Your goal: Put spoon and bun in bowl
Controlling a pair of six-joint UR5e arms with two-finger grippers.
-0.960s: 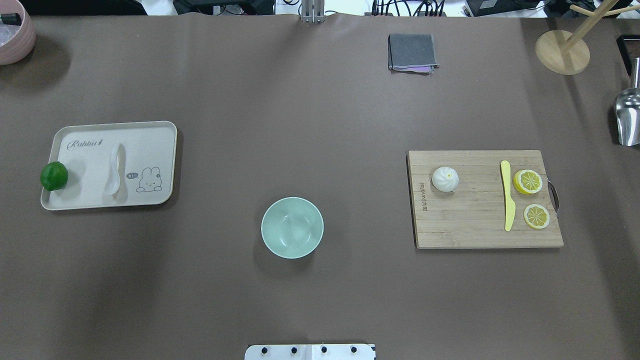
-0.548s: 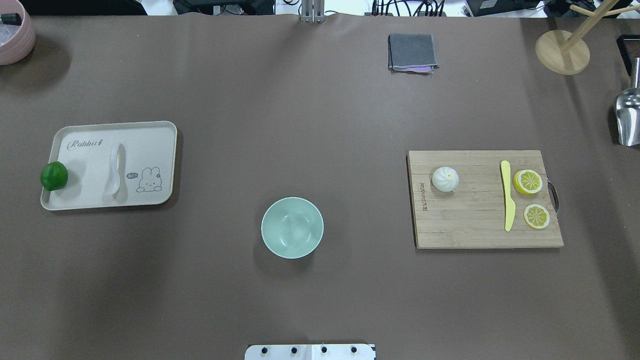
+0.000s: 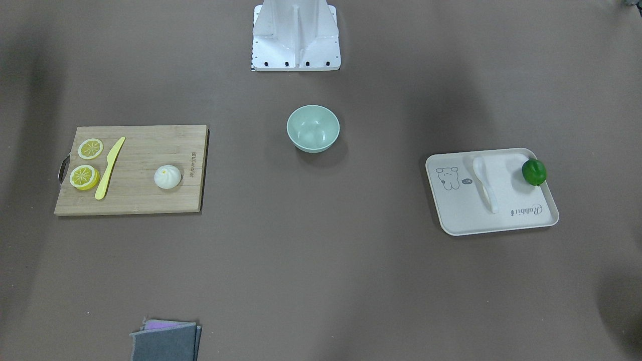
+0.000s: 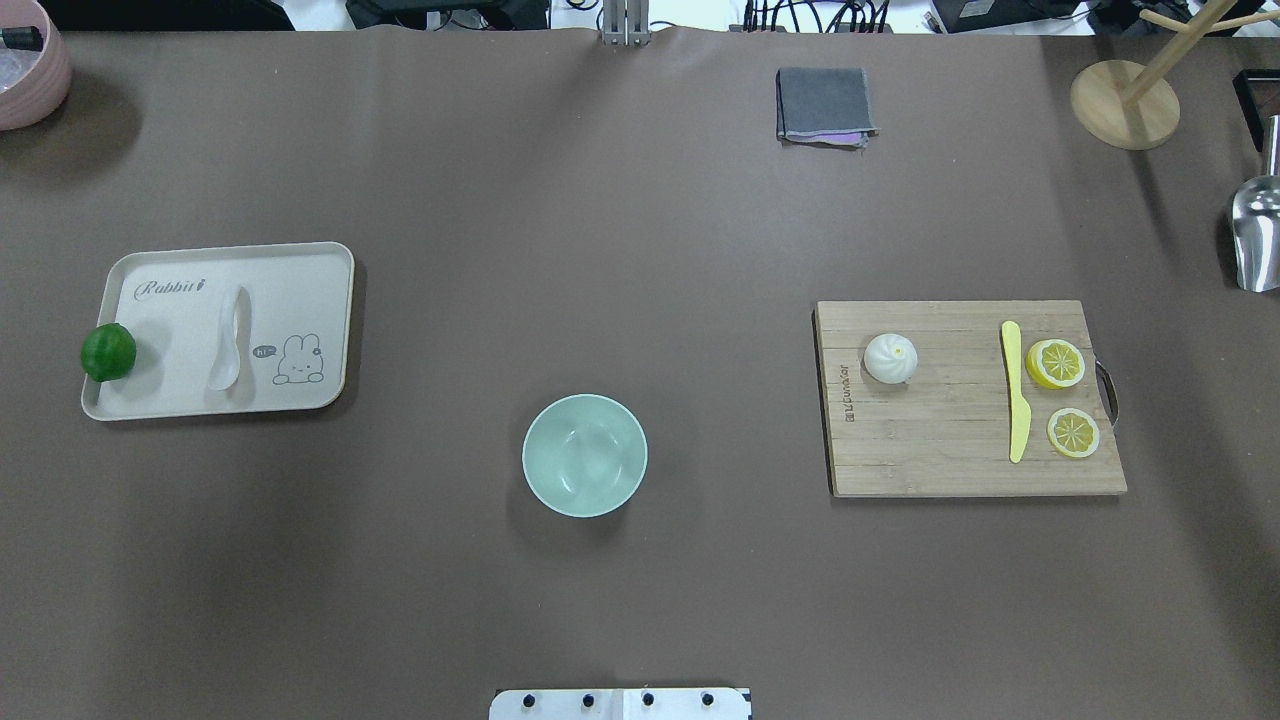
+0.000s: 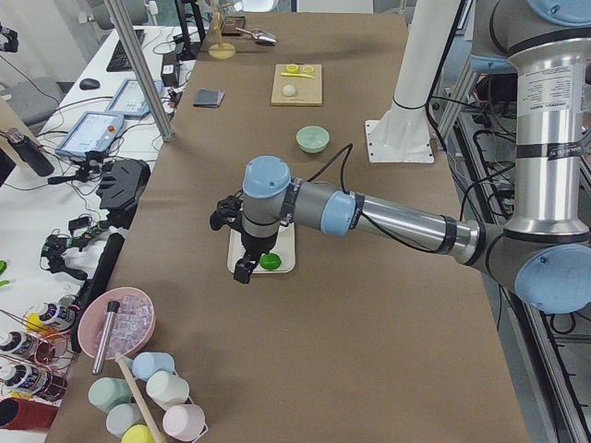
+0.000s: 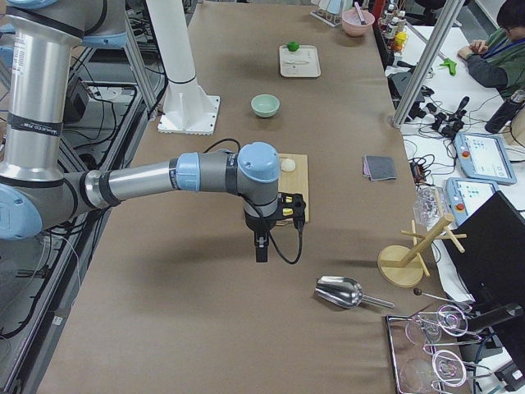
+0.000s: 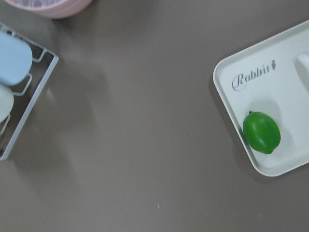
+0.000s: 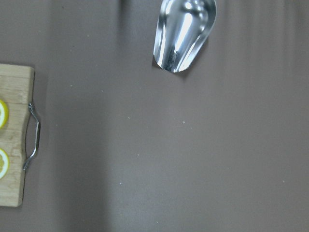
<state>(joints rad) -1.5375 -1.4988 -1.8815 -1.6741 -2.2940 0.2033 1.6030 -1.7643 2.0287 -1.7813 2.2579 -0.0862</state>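
Observation:
The white spoon point(image 4: 228, 345) lies on a cream rabbit tray point(image 4: 300, 275) at the left, but at the right in the front view point(image 3: 485, 183). The white bun point(image 4: 890, 358) sits on a wooden cutting board point(image 4: 940, 465) at the right, but at the left in the front view point(image 3: 167, 176). The empty mint-green bowl point(image 4: 584, 455) stands between them near the robot's base. The left gripper point(image 5: 242, 269) hangs beyond the tray's lime end; the right gripper point(image 6: 260, 246) hangs beyond the board's handle end. They show only in the side views, so I cannot tell whether they are open or shut.
A green lime point(image 4: 108, 352) rests on the tray's left rim. A yellow knife point(image 4: 1015, 392) and two lemon slices point(image 4: 1056, 363) lie on the board. A grey cloth point(image 4: 824, 104), a wooden stand point(image 4: 1124, 104), a metal scoop point(image 4: 1256, 238) and a pink bowl point(image 4: 30, 70) stand at the edges.

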